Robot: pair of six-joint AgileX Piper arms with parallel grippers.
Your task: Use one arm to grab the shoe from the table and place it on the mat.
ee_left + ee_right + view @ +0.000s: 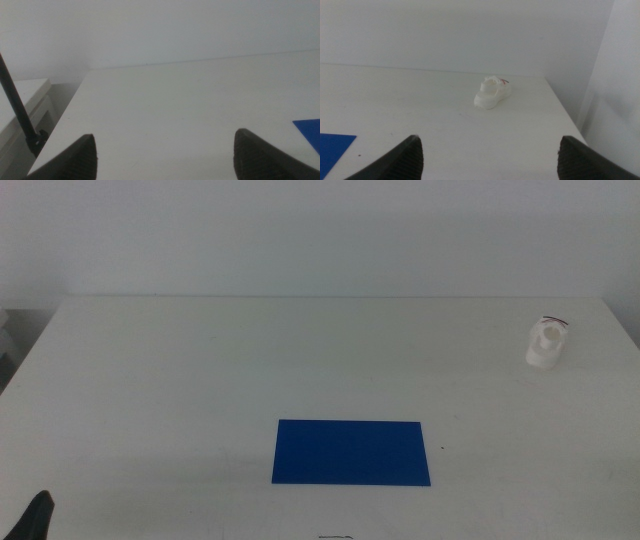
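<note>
The small white shoe (545,343) stands on the table at the far right, heel toward the camera, with a trace of red and black at its top. It also shows in the right wrist view (493,92), well ahead of my right gripper (490,160), which is open and empty. The deep-blue mat (350,451) lies flat at the front centre; one corner shows in the left wrist view (308,131) and one in the right wrist view (334,147). My left gripper (165,159) is open and empty at the front left; only its tip (33,518) shows in the middle view.
The white table (250,360) runs to a pale wall at the back. Its left edge (65,117) drops beside a low white unit with a black pole (17,107). Its right edge (565,112) lies close to the right of the shoe.
</note>
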